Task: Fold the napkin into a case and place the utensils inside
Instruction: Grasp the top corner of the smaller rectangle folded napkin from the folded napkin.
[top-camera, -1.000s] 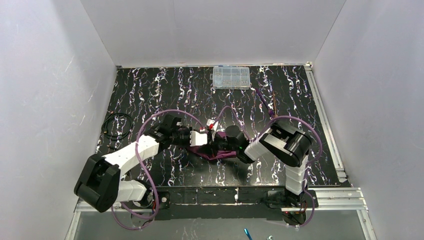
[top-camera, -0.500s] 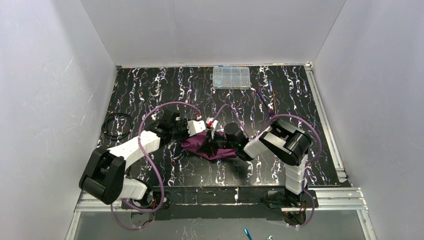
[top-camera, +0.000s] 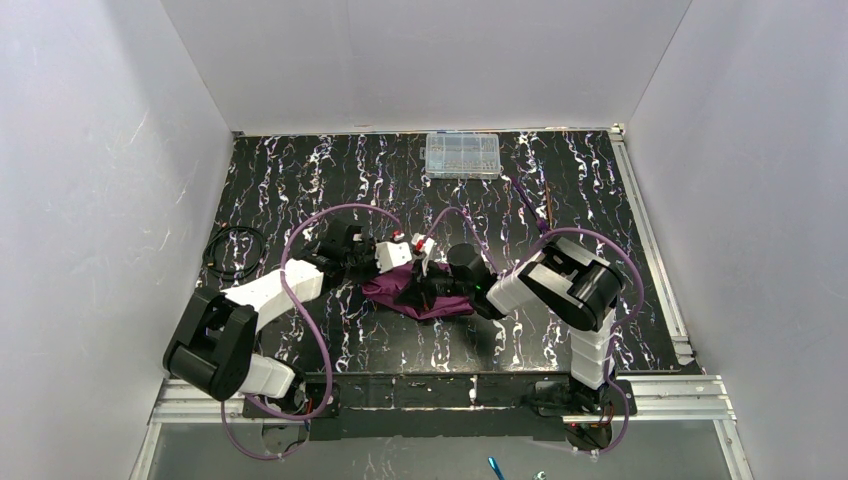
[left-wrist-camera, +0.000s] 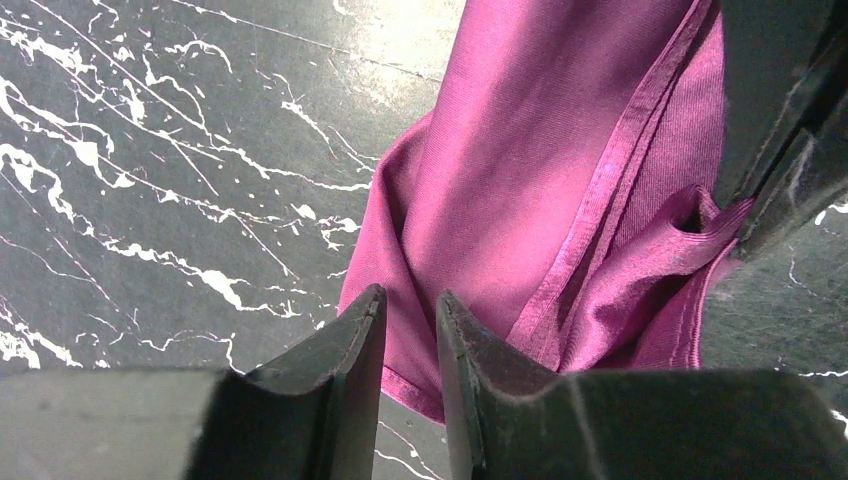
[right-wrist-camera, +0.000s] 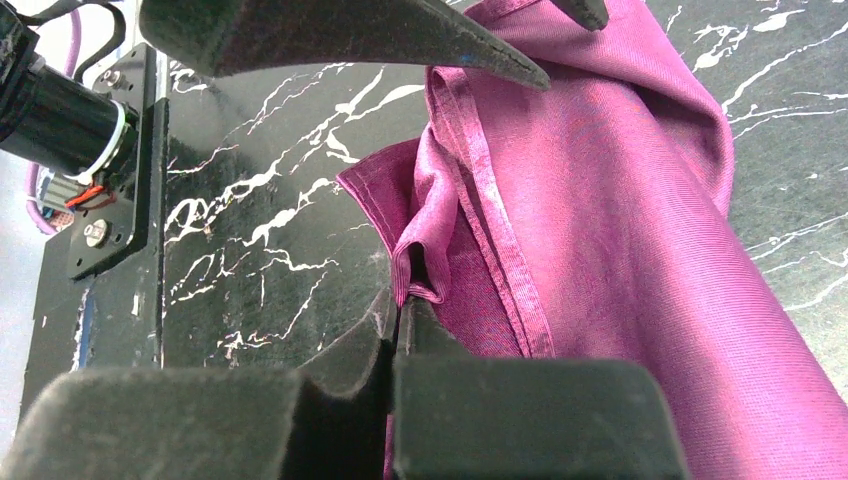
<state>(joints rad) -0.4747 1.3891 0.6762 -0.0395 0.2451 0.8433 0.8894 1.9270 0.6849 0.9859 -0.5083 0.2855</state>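
Right tool (right-wrist-camera: 397, 330) pressed together, pinching a folded hem of the napkin (right-wrist-camera: 620, 200). Left tool (left-wrist-camera: 410, 325) barely parted over the napkin's edge, nothing clearly gripped. Napkin bunched mid-desk (top-camera: 300, 180) between both arms, free desk all round. Utensils (top-camera: 549, 205) lie far right, near clear box (top-camera: 462, 155). White walls (top-camera: 100, 150) on three sides.

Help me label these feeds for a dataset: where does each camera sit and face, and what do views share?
Top external: above and behind, looking down on the table; left arm and right arm show.
Left wrist: faces down along the left gripper, jaws parted, at the napkin.
Right wrist: faces along the right gripper, shut on a napkin fold.
Shared: both wrist views show the napkin.
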